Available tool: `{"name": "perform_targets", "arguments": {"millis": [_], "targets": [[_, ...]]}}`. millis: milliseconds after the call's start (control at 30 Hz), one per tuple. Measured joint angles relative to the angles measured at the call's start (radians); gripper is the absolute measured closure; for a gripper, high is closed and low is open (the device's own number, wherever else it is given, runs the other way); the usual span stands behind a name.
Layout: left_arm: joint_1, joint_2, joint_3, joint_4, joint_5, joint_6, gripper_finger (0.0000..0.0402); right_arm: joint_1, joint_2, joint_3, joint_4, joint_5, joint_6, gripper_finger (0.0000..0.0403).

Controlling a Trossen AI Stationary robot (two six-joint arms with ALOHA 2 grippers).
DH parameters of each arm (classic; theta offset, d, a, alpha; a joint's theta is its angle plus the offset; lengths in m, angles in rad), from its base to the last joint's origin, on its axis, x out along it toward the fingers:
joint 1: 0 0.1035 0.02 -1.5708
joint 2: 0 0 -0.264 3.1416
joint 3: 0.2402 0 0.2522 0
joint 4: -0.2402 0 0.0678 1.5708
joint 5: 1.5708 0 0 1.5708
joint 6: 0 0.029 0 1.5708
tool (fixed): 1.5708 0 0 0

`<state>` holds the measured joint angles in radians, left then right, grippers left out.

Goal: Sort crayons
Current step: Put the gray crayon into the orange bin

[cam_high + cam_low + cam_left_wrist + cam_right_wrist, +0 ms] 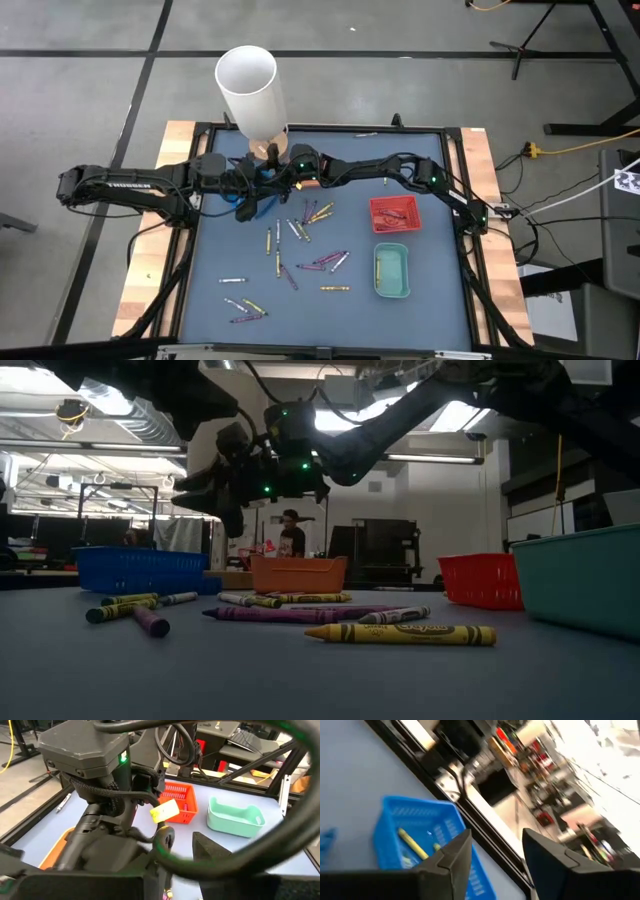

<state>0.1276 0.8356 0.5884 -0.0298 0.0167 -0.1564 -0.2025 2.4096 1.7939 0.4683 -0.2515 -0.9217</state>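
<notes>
So both arms are bunched up at the far side of the bench [420, 310]. The right gripper [495, 857] has its fingers apart, empty, over the blue tray [427, 827], which has a yellow crayon [412, 843] in it. The left gripper [182, 845] sits open too, right beside it. Most crayons [300, 235] lie scattered mid-bench, between the blue tray and the red tray [396, 214] and green tray [391, 271].
</notes>
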Motion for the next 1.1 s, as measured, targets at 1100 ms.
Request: {"name": "perform_targets", "arguments": {"millis": [1100], "targets": [[-0.256,0.220,0.001,-0.030,-0.207,-0.311,0.0335,-0.111,-0.544,0.000,-1.226,0.269,0.119,0.0223]]}}
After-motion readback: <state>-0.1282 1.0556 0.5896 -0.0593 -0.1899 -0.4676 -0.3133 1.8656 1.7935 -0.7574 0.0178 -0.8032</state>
